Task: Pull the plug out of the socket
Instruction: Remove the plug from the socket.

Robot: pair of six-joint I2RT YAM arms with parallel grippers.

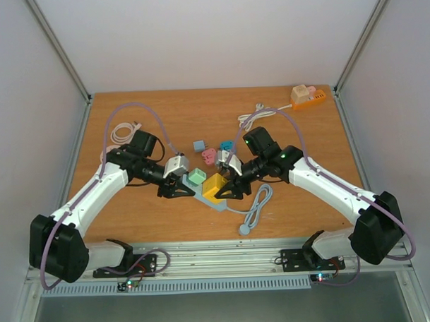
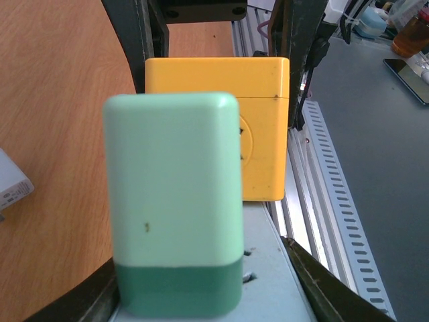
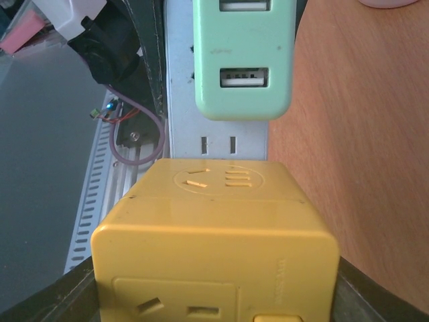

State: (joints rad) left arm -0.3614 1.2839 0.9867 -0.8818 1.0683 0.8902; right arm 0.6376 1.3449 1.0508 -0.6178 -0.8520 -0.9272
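Yellow plug [image 3: 214, 235] is held near-centre above the desk [image 1: 168, 226], seated in the grey socket strip [image 3: 181, 134], right fingers [image 3: 70, 298] clamped on its sides; just beyond, left fingers [image 2: 315, 295] are closed on the green plug [image 2: 174, 201]; best to pin the strip and lift straight.

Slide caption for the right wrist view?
Right gripper clasps yellow adapter on grey power strip; green charger sits beyond.

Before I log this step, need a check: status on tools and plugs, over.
Left tool closed, gripping green plug. Right tool flanking yellow cube, grip unclear. Both seated in power strip. Nothing blocking.
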